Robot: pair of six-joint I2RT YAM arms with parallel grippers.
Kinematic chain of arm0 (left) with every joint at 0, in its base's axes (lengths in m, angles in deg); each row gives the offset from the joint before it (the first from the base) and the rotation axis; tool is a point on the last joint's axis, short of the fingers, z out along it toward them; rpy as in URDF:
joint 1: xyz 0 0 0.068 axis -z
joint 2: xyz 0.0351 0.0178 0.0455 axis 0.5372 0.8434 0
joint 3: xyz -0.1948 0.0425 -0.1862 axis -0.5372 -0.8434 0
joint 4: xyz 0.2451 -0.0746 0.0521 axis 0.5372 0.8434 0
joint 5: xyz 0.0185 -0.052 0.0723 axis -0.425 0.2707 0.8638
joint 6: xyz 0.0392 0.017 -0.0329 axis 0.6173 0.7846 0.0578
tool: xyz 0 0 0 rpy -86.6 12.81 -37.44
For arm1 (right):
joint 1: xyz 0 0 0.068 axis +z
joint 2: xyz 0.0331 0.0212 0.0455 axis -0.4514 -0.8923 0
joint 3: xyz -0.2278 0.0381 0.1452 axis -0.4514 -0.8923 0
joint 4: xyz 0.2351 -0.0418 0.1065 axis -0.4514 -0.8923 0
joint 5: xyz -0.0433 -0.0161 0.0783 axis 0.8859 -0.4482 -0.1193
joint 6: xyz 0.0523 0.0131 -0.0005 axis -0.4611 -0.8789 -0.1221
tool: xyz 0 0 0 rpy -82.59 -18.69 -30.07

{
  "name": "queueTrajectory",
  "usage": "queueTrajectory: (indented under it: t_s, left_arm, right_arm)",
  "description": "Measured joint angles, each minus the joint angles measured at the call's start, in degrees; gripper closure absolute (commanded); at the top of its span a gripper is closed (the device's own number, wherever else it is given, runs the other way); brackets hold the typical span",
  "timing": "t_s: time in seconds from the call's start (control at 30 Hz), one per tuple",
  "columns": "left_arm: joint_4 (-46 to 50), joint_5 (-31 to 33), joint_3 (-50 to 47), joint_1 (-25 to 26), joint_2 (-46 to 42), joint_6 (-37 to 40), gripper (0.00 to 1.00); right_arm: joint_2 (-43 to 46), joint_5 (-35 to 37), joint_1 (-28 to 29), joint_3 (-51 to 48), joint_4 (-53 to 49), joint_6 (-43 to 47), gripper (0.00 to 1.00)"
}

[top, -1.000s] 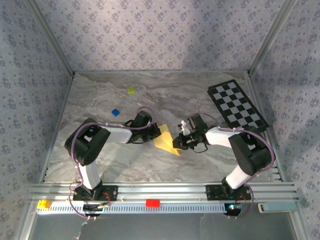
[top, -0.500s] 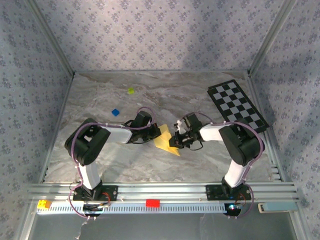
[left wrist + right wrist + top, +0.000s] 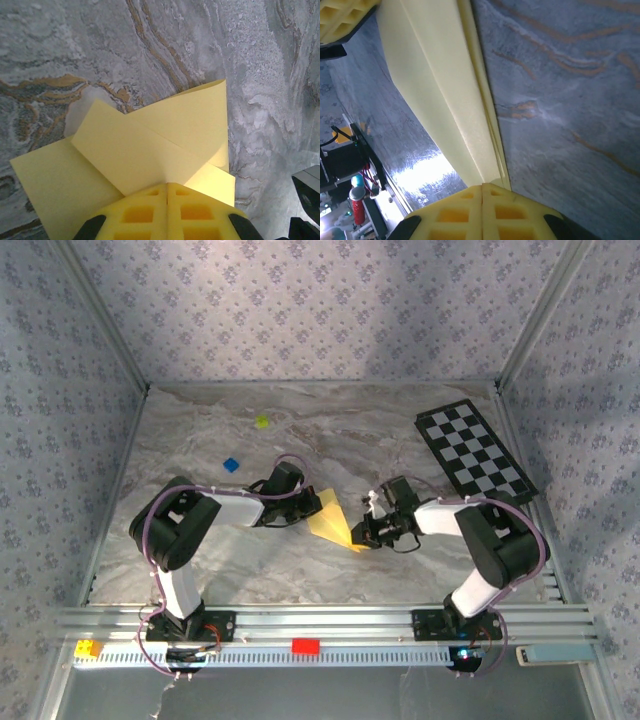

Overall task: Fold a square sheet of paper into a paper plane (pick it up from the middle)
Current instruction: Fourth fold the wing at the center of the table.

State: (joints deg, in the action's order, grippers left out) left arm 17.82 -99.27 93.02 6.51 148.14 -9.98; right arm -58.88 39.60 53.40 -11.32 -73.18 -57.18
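Presently, the paper (image 3: 328, 519) is pressed to the table (image 3: 400, 445) under the shut left pincer (image 3: 309, 508). Its tip is pressed under the closed right pincer (image 3: 361, 537).

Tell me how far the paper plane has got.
Done: the yellow sheet already carries folds, with layered flaps crossing in the left wrist view. In hand: the left gripper is shut on one end, and the right gripper appears to press along the crease to the opposite pointed tip. Left: it is no slim dart with wings yet, so more folds are needed.
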Motion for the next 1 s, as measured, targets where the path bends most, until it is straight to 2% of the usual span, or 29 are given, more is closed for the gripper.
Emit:
queueTrajectory:
  t_s: [0.2, 0.43, 0.83, 1.0]
  left_arm:
    - [-0.1, 0.0, 0.0, 0.0, 0.0, 0.0, 1.00]
    - [-0.9, 0.0, -0.4, 0.0, 0.0, -0.5, 1.00]
    - [-0.9, 0.0, -0.4, 0.0, 0.0, -0.7, 1.00]
    - [-0.9, 0.0, -0.4, 0.0, 0.0, -0.7, 1.00]
  right_arm:
    - [5.0, 1.2, -0.4, -0.6, -2.1, 0.0, 0.90]
    - [11.4, 6.0, -0.5, -0.6, -4.3, -0.7, 0.89]
    - [14.9, 10.8, -0.5, -3.7, -4.3, -5.1, 0.79]
    - [15.1, 8.4, -0.3, -4.2, -2.3, -6.7, 0.87]
